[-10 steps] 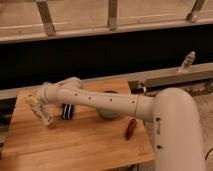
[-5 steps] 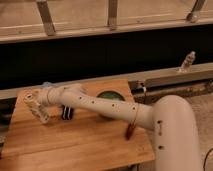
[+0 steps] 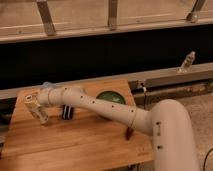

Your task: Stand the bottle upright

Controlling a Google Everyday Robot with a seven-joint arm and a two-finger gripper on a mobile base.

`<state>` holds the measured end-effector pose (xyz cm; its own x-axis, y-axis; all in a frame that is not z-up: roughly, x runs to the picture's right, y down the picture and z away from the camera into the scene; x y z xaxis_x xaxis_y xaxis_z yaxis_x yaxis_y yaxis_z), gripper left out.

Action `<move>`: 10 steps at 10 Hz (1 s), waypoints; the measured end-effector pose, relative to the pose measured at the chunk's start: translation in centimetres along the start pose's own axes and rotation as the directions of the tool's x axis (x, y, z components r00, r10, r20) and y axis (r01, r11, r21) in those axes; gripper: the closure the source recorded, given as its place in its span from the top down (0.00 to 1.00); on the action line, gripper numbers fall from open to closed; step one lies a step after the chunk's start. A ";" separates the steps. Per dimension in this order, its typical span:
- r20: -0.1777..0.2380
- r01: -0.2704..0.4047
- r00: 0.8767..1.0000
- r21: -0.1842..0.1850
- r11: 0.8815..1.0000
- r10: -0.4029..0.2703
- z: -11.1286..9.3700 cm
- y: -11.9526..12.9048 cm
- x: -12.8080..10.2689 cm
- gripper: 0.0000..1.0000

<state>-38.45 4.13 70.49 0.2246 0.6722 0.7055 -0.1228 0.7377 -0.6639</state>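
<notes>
The bottle, small, slim and white, is at the left end of the wooden table. It leans with its top to the upper left. My gripper is at the far left of the table, at the end of the white arm that reaches across from the right. It is just opening at the bottle's upper part. The bottle's lower end is at or just above the table top; I cannot tell which. A black block lies just to the right of the bottle.
A dark green bowl sits mid-table behind the arm. A small reddish object lies near the right front edge. A blue-lidded cup is partly hidden behind the wrist. A clear bottle stands on the far ledge at right.
The gripper has hardly changed place. The bottle in the gripper has turned more towards upright.
</notes>
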 end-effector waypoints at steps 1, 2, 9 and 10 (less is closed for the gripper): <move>0.000 0.000 1.000 0.000 1.000 0.000 0.0 0.0 0.0 0.33; 0.000 -0.001 1.000 0.000 1.000 0.001 0.0 0.0 0.1 0.43; -0.001 -0.002 1.000 0.001 1.000 0.002 0.0 0.0 0.1 0.80; -0.001 -0.002 1.000 0.001 1.000 0.002 0.0 0.0 0.1 0.80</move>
<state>-38.39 4.19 70.61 0.2252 0.6734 0.7041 -0.1238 0.7366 -0.6649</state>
